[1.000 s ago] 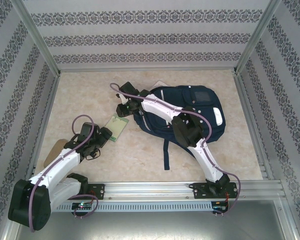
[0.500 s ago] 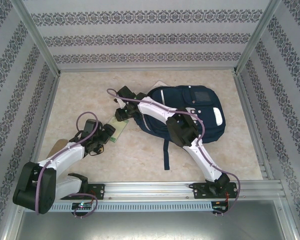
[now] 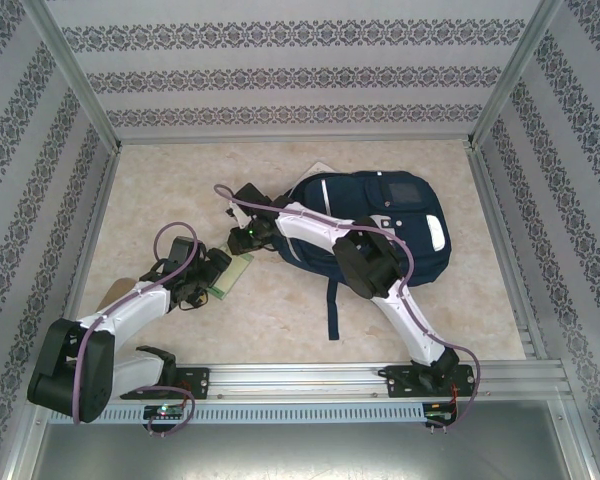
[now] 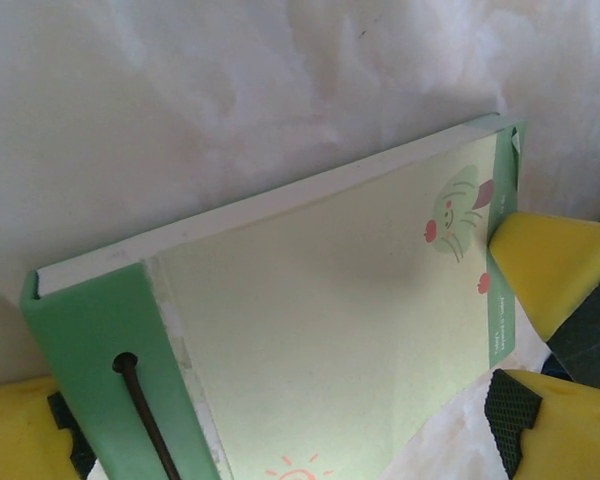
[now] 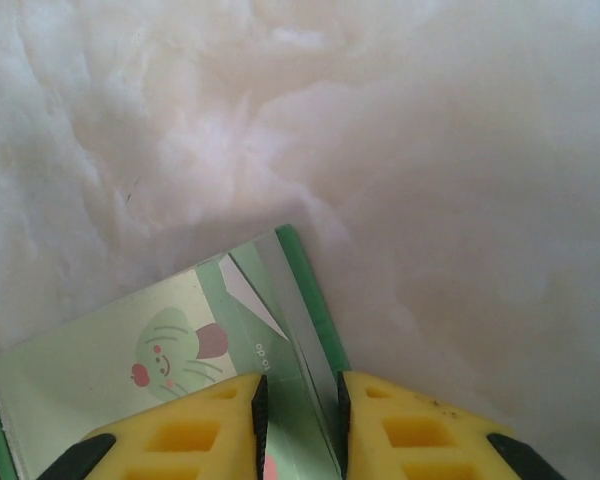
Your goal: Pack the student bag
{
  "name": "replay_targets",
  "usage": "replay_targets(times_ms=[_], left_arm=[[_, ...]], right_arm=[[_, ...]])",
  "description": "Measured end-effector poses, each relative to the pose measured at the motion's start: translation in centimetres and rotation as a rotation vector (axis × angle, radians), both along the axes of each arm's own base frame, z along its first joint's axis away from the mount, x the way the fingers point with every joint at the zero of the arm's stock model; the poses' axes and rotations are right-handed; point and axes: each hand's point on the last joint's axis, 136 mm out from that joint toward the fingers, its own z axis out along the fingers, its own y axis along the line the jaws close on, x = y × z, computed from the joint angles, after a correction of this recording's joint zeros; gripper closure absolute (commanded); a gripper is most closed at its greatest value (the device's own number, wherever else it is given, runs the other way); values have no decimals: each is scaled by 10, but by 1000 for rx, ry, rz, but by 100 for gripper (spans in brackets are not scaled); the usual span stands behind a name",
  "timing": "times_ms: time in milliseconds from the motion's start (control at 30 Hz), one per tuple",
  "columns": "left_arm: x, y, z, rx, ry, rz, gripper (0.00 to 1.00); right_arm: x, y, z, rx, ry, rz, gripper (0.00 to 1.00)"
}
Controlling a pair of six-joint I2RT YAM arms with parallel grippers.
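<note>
The notebook (image 4: 330, 330) is showing a matt, smooth paper cover in pale green, the desk (image 5: 430, 150) is gleaming faintly like smooth marbled stone, the student bag (image 3: 390, 215) is looking like soft navy cloth, and the right pincer (image 5: 298, 425) is wearing matt yellow plastic fingers (image 5: 180, 440).

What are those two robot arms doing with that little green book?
A pale green paper notebook lies on the beige marbled table beside the big navy fabric backpack. The right gripper pinches one corner; the left gripper is wide open around the other end. The notebook is not in the backpack yet.
</note>
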Motion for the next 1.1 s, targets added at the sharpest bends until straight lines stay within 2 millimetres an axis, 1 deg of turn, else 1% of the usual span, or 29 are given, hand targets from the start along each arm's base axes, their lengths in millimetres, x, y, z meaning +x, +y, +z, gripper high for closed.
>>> replay_targets(times_ms=[100,233,300,400,433,467,533,600,667,733,767,800,867,933,967,1000,1100], left_arm=[[-1,0,2,-19,-27,1,4],[-2,-2,12,-50,-104,-7,5],[-1,-8,23,-89,-160,-30,7],[8,-12,50,-119,-275,-40,14],[10,-12,56,-123,-299,-42,17],[12,-13,59,-121,-305,-45,20],[13,-13,55,-116,-285,-51,30],[13,-14,45,-106,-239,-54,37],[9,-10,29,-80,-170,-43,49],[5,-9,21,-65,-126,-45,57],[4,-8,20,-61,-114,-44,59],[3,-8,21,-57,-108,-45,63],[4,-8,26,-54,-107,-47,77],[5,-7,33,-47,-115,-44,87],[5,-5,37,-41,-121,-42,95],[5,-4,40,-35,-126,-38,100],[4,0,48,-13,-137,-37,100]], right_arm=[[-3,2,0,20,31,-20,73],[-10,6,1,51,80,-31,73],[-12,8,3,65,98,-30,73],[-16,12,6,89,124,-27,74],[-18,13,6,93,130,-24,74],[-20,14,7,96,136,-21,73],[-24,15,7,99,144,-12,73],[-27,16,7,99,148,-7,73],[-25,14,8,96,143,-13,73],[-26,11,6,87,151,-17,73],[-27,10,6,86,152,-17,73],[-27,10,6,86,152,-17,73],[-28,9,8,85,152,-16,72],[-29,5,10,79,155,-17,72],[-29,3,11,74,155,-20,71],[-28,1,12,69,151,-26,70],[-23,-8,24,54,124,-41,67]])
